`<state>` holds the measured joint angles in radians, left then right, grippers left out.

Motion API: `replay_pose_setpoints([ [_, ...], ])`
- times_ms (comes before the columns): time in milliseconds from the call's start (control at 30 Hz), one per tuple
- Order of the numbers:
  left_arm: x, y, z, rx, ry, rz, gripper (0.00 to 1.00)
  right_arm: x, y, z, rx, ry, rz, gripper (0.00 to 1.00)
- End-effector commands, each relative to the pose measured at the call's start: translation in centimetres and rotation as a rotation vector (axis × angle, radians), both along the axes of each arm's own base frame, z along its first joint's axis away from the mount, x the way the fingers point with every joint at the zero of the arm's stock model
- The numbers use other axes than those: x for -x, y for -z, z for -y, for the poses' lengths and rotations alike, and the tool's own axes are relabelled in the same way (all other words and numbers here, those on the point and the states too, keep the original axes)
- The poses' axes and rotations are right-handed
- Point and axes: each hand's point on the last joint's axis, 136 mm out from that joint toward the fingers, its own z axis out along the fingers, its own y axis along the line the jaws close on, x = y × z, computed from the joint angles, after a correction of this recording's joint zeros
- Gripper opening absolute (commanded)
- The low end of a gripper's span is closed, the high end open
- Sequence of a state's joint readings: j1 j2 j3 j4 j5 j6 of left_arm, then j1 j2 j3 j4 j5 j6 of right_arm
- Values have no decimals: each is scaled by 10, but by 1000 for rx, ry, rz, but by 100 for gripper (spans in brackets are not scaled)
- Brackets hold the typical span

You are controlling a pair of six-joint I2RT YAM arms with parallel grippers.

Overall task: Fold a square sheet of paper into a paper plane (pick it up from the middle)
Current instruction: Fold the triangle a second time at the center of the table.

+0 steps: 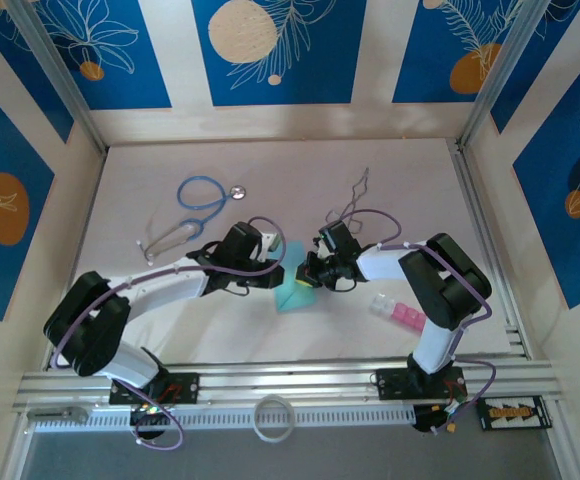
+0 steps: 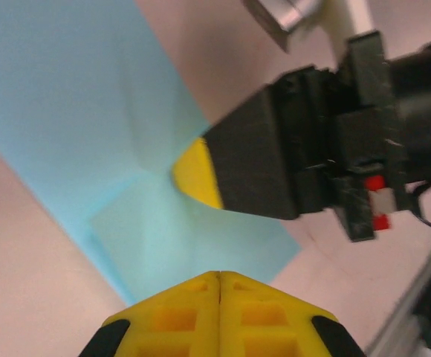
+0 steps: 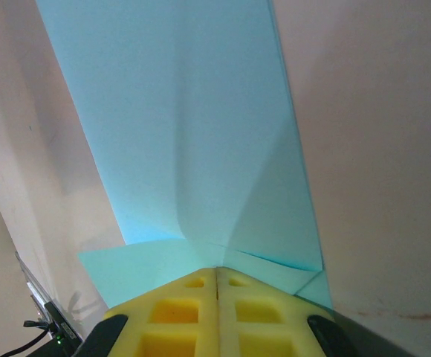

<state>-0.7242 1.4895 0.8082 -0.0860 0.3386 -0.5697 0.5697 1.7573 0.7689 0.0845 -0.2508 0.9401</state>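
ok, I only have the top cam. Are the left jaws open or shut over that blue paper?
Observer: Shut. The left wrist view shows the left gripper closed flat, with nothing pinched in it.
Operator: And the right?
Observer: The right gripper is shut too. Its yellow tip seems to press down on the paper.
Operator: Any folds in it?
Observer: Yes. A folded-over flap lies beside the right tip, and creases fan out from that spot.
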Motion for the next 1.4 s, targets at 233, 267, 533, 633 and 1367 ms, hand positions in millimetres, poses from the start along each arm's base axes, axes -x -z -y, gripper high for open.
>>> replay_pose_setpoints([
  [233,19,27,36,96,94,-213,4,22,34,26,151,30,-118,0],
  [267,19,28,37,99,97,-218,4,22,33,26,150,29,-116,0],
  [533,23,49,34,36,104,-252,6,23,34,26,151,22,-119,0],
  [633,25,61,27,-15,100,-266,6,23,34,26,153,21,-122,0],
  [1367,67,87,-2,-85,108,-352,5,26,41,30,177,23,-140,0],
])
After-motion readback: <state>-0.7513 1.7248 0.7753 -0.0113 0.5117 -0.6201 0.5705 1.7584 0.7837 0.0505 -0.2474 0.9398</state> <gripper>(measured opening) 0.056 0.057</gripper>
